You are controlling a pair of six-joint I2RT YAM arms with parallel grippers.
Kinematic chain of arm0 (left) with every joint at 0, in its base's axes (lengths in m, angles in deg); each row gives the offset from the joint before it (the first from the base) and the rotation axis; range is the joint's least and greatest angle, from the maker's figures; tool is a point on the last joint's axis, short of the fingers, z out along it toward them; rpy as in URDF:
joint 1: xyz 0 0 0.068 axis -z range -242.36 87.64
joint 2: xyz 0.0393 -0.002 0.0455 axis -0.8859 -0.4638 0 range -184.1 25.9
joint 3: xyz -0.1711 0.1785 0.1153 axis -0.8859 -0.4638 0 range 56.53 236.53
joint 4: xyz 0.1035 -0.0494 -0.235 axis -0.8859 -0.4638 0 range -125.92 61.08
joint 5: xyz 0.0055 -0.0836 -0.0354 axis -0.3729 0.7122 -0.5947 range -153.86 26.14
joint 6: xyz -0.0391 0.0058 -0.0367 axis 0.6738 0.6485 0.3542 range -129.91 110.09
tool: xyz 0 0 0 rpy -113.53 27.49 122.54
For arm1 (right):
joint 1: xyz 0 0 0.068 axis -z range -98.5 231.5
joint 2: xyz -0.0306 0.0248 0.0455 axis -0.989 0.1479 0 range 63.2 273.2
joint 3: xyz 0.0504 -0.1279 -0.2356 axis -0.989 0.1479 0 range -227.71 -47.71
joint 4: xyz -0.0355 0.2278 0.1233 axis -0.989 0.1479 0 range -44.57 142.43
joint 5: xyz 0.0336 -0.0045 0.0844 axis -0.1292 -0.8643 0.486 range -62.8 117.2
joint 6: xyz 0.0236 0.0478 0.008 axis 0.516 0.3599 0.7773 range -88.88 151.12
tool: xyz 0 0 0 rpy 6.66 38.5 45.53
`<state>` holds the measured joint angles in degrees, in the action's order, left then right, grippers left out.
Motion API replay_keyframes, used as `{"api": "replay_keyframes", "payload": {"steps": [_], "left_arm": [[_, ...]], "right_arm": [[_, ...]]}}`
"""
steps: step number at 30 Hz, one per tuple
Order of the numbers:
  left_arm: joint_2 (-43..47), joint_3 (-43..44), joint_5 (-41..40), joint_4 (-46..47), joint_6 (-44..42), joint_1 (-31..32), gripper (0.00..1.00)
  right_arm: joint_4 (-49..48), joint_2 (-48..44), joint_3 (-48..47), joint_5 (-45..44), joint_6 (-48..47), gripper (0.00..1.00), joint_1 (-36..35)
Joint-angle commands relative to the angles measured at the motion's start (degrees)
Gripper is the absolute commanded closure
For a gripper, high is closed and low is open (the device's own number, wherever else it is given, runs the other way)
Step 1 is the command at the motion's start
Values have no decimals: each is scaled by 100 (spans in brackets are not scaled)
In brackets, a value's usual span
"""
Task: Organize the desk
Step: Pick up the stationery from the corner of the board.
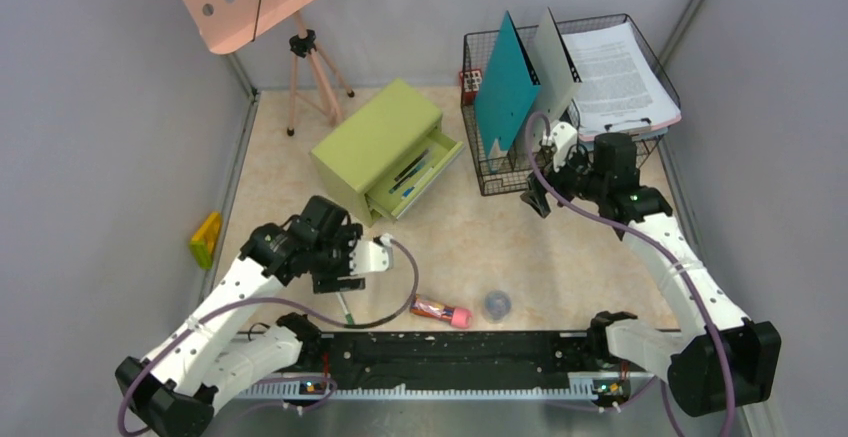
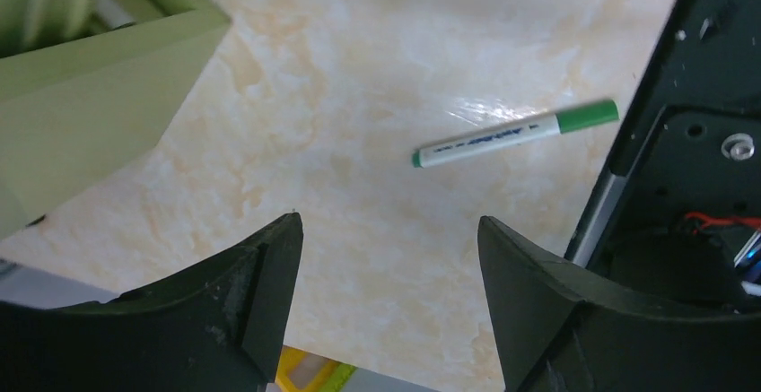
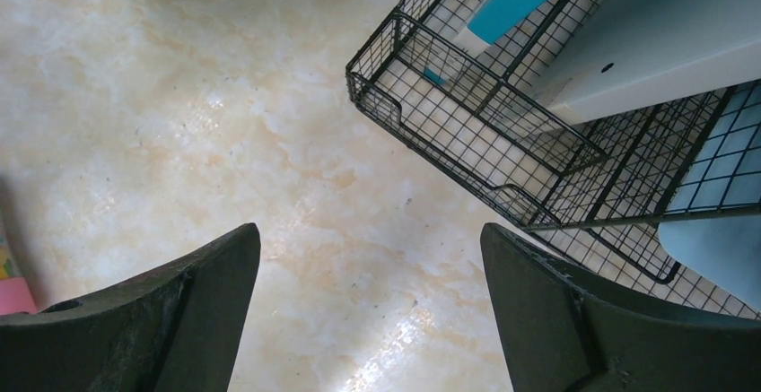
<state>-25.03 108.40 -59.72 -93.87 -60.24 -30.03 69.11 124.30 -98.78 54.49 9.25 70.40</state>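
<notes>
The counter point(image 1: 480, 247), a beige marble-patterned top enclosed by grey walls, is shown partly sorted, with loose items scattered towards its near edge. The left pincer point(image 2: 388, 230) is held wide and empty above the bare surface. A green-capped marker point(image 2: 516, 134) is seen lying flat just beyond its fingertips, touching neither, close beside the black rail point(image 1: 450, 352). The marker is judged to be the item in hand, since pens of like kind are collected in the open drawer point(image 1: 418, 172) of the olive-green drawer box point(image 1: 375, 132), which is left pulled out, presumably to receive more.

The right pincer point(image 3: 370, 235) is likewise spread wide with nothing between its fingers, and is poised over the counter just beside the front corner of the wire basket point(image 3: 467, 141). In that basket a teal folder point(image 1: 505, 87) and a grey folder point(image 1: 555, 57) are stood upright, while a stack of printed papers point(image 1: 620, 72) is laid flat at its right side: loose sheets are stacked, stiff covers are filed on edge.

A pink tube point(image 1: 440, 309) and a small greyish round object point(image 1: 496, 304) are left unsorted near the rail, and a yellow object point(image 1: 206, 239) is lodged against the left wall. The marker's round barrel is expected to roll if nudged, so a grip across its middle is called for.
</notes>
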Motion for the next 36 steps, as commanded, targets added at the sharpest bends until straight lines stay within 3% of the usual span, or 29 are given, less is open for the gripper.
{"api": "replay_keyframes", "payload": {"steps": [1,13,21,28,36], "left_arm": [[258,-669,511,-239,-1648,17,23],[-449,-1841,509,729,-2833,112,23],[-874,-2189,383,1096,-2919,243,29],[-1000,-2484,238,1463,-2827,302,45],[-779,-2683,152,1818,-2407,314,75]], "right_arm": [[-323,12,-45,206,33,9,45],[-257,-71,42,163,29,9,46],[-299,-59,86,197,62,9,43],[-251,-92,112,160,34,9,44],[-316,-87,146,154,57,9,43]]}}
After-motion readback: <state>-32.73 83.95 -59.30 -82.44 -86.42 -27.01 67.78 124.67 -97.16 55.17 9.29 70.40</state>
